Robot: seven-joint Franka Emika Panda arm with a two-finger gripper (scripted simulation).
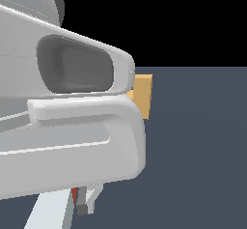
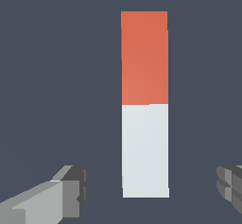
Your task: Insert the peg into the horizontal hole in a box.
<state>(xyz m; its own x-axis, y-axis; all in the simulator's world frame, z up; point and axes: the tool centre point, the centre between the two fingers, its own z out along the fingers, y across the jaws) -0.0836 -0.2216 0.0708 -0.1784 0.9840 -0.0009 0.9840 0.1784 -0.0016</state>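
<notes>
- Close against the exterior camera, the arm (image 1: 67,126) fills most of that view's left side as a bulky pale-grey housing with a dark oval recess, so little of the scene behind it shows.
- Under the housing, at the bottom edge of the exterior view, the gripper (image 1: 87,201) hangs downward; one dark-tipped finger (image 1: 83,207) is visible, with a sliver of red right beside it and a pale slanted bar just to that view's left.
- From the wrist camera the gripper (image 2: 151,190) has its jaws spread wide: one grey finger (image 2: 66,192) sits at one side of the picture and the other finger's tip (image 2: 230,187) at the opposite edge, neither touching anything.
- Between the two fingers lies the peg (image 2: 144,104), flat on the dark floor (image 2: 56,76), its pale grey-white half nearest the fingers and its red-orange half reaching away from them; clear gaps separate it from each finger.
- Farther back in the exterior view, the box (image 1: 142,96) stands on the floor, tan-orange and partly hidden behind the arm's housing; the hole cannot be seen from here.
- Only the wrist view shows the peg's whole length and the open jaws; only the exterior view shows the box.
</notes>
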